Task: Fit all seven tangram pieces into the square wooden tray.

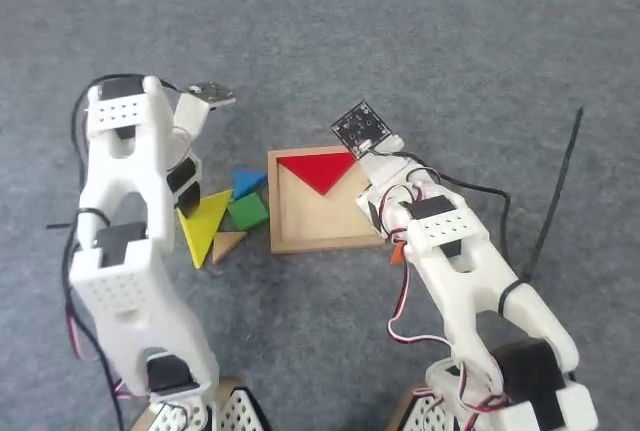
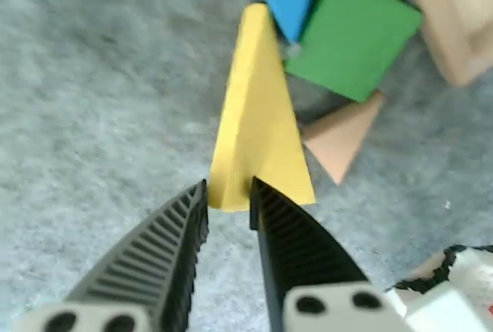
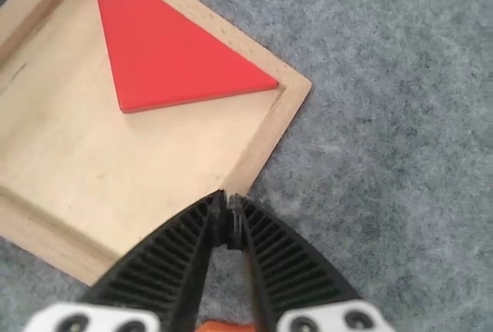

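Left wrist view: left claw point(image 2: 229, 192) narrowly parted at yellow triangle point(image 2: 258, 116); right wrist: right claw point(image 3: 229, 207) closed, empty.

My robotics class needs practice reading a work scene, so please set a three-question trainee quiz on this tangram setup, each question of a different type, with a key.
1. True or false: the right gripper is shut, with its tips at the rim of the tray.
2. Multiple choice: what colour is the piece nearest the tips of the left gripper? A green, B yellow, C blue.
3. Short answer: how many pieces lie inside the tray?
Key: 1 true. 2 B, the yellow triangle. 3 one, the red triangle.
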{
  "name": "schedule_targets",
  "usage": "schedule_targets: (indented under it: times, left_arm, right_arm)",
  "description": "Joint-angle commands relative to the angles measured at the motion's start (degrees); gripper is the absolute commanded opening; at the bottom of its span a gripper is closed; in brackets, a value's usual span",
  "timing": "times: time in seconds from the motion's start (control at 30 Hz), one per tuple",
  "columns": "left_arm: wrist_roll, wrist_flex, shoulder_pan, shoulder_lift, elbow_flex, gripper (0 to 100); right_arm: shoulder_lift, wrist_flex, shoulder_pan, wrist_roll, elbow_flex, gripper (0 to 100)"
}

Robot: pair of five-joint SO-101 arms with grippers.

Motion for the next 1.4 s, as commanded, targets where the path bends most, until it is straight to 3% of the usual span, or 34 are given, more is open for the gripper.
schedule_targets:
  times: [0.0,0.37,0.8,1.0,1.37]
  left_arm:
    - [-0.6,1.6,0.9,-8.6,2.2,8]
    - [-0.5,-6.9,4.0,-18.8,17.2,8]
    - [7.3,-7.7,4.7,-20.2,17.5,8]
    - [9.8,-7.4,2.0,-20.2,17.6,9]
    - [10.8,-7.4,-2.5,-20.8,18.7,22]
  right_arm:
    - [-3.2,-0.7,0.7,1.1,-0.4,0.9]
    - [-3.2,-0.6,0.8,1.1,-0.4,0.9]
    - [-3.3,-0.6,0.7,0.8,-0.4,0.9]
    - [-3.3,-0.5,0.7,0.8,-0.4,0.9]
    - [-3.3,-0.5,0.7,0.8,-0.4,0.9]
